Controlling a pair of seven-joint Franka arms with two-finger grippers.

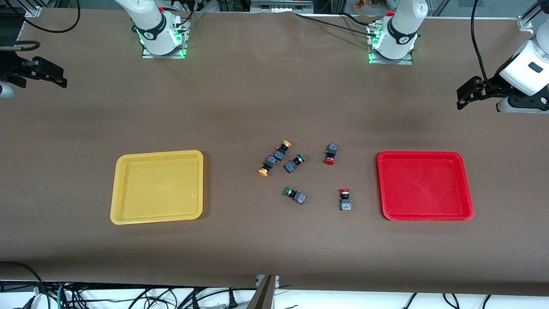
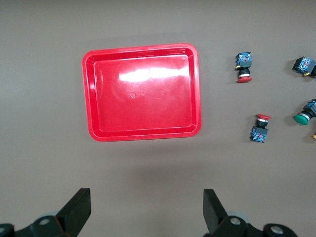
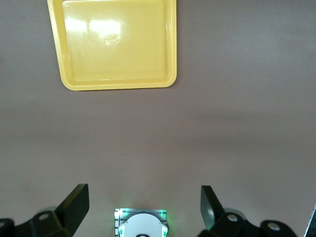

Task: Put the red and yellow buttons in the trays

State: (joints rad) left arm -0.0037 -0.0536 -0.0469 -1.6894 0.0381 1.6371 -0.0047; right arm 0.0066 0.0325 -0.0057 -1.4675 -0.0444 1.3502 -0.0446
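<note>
Two red buttons lie between the trays, one (image 1: 330,155) farther from the front camera and one (image 1: 345,198) nearer; both show in the left wrist view (image 2: 244,67) (image 2: 260,129). Two yellow buttons (image 1: 283,149) (image 1: 266,166) lie touching, beside a green-capped one. The empty red tray (image 1: 424,185) (image 2: 143,91) lies toward the left arm's end. The empty yellow tray (image 1: 156,186) (image 3: 116,44) lies toward the right arm's end. My left gripper (image 1: 462,98) (image 2: 146,207) is open and empty, up past the red tray. My right gripper (image 1: 60,79) (image 3: 143,202) is open and empty, up at its table end.
Two green-capped switches (image 1: 295,162) (image 1: 295,195) lie among the buttons; one shows in the left wrist view (image 2: 306,113). The arm bases (image 1: 161,36) (image 1: 392,40) stand at the table's back edge. Brown table (image 1: 240,107) lies bare between bases and buttons.
</note>
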